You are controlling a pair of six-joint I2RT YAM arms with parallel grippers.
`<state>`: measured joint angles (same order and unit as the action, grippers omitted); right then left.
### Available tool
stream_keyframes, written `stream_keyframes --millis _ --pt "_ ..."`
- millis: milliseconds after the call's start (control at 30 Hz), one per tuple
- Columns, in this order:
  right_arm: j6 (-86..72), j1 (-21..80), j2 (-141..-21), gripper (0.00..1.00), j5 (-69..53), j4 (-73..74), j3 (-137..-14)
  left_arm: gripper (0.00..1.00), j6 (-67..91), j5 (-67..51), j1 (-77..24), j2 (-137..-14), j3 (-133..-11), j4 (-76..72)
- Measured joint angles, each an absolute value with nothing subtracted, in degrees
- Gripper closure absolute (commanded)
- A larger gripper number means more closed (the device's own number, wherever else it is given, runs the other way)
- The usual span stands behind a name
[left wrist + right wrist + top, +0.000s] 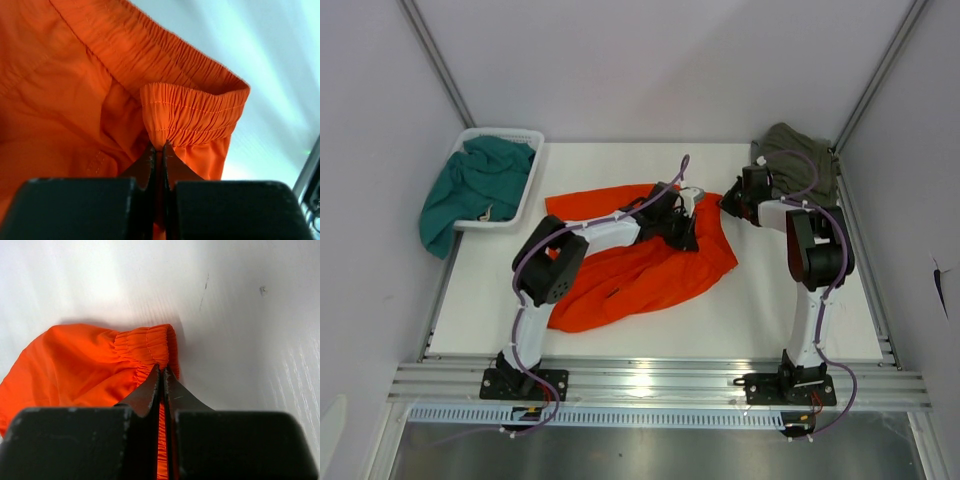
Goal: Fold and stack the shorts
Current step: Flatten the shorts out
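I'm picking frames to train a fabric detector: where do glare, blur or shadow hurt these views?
Top external: sharp, but glare on the metal rail. Left wrist: the orange shorts are crisp, the table behind washed out and soft. Right wrist: the right hand looks soft up close; a shadow falls on the table behind the shorts.

1. The left arm (pixel 605 232) has white links between bulky black joint housings
2. The right arm (pixel 808 315) shows the same white and black build
3. A thin purple cable (pixel 517 335) loops along each arm
4. Each arm stands on a black base plate (pixel 525 384), and a little red wiring shows at the right one
5. The left gripper (pixel 159 148) has slim, dark, tapering fingers (pixel 147 167) on a blocky matte black body
6. The right gripper (pixel 161 372) looks alike, its fingers faintly scuffed
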<state>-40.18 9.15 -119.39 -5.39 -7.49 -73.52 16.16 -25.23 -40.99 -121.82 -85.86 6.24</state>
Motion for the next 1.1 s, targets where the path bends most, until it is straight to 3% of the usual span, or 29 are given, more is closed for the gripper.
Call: stream_keyframes --millis 200,433,633,700,967,1100 --pt "-40.0 9.1 -121.7 1.00 -5.7 -7.4 -75.9 1.00 13.7 -22.0 -43.0 -119.9 -83.1 5.3" --pt "-38.9 9.1 -124.9 1.00 -6.8 -6.8 -80.5 0.99 7.8 -13.0 -53.3 -107.9 -76.3 3.4" --pt "-37.8 9.0 -126.3 1.00 -9.4 -4.3 -83.4 0.83 2.7 -4.1 -60.7 -102.3 -70.4 0.9" --pt "-37.4 9.0 -126.7 1.00 -9.6 -4.0 -84.0 0.72 2.0 -3.3 -61.8 -102.3 -69.1 1.0" --pt "-35.4 8.7 -128.9 1.00 -10.3 -4.3 -87.1 0.63 1.4 -3.8 -68.6 -103.6 -68.0 1.4" --pt "-34.6 8.4 -129.1 1.00 -11.3 -4.7 -87.1 0.39 1.5 -4.9 -70.0 -104.0 -67.2 0.3"
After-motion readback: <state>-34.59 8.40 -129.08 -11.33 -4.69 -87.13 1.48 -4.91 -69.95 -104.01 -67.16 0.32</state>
